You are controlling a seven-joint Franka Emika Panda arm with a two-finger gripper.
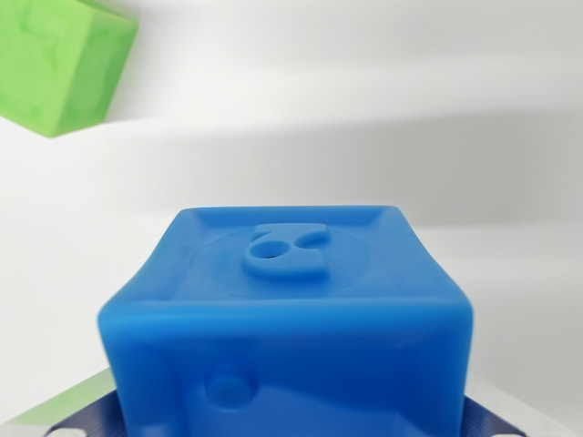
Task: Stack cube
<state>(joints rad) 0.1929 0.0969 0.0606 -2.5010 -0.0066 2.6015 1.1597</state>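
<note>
Gripper (287,428): only slivers of it show at the bottom edge, a dark blue perforated pad at lower left and a pale grey finger (510,414) at lower right, both pressed against the flanks of the blue cube (287,337). Jaws are clenched on that cube from either side. The blue cube fills the lower centre of the wrist view, very close to the lens, top face tilted away from the camera and front face toward it. No long axis to speak of; sides look roughly equal. Material reads as soft moulded rubber or foam, matte, edges rounded and slightly bulged. Top face carries a raised figure inside a faint embossed ring; front face has a small round dimple low at left. Beyond it, a plain white surface (364,155) with soft grey shadow bands. Green cube (59,59) sits well apart in the upper left corner, cropped, one corner pointing down-right, same soft matte look.
</note>
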